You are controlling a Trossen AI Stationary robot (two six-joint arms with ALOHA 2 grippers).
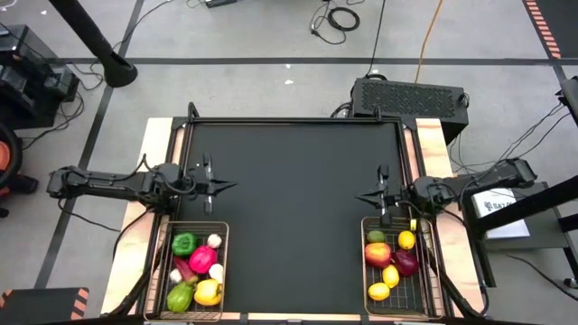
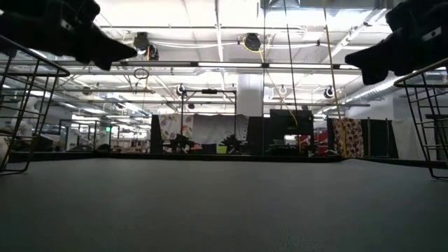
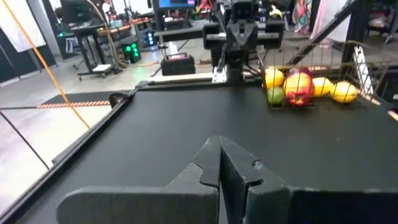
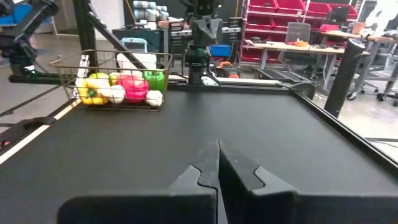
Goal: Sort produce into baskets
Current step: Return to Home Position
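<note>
Two wire-mesh baskets stand at the table's near edge. The left basket [image 1: 196, 271] holds green, pink and yellow peppers and white garlic bulbs; it also shows in the right wrist view [image 4: 118, 81]. The right basket [image 1: 396, 266] holds a red apple, yellow lemons, a lime and a dark red piece; it also shows in the left wrist view [image 3: 314, 81]. My left gripper [image 1: 230, 185] is shut and empty above the mat, just beyond the left basket. My right gripper [image 1: 361, 199] is shut and empty just beyond the right basket.
The black mat [image 1: 293, 208] lies between the two arms. A black box [image 1: 408, 97] stands beyond the table's far right corner. Wooden side strips [image 1: 153, 153] run along the table's left and right edges.
</note>
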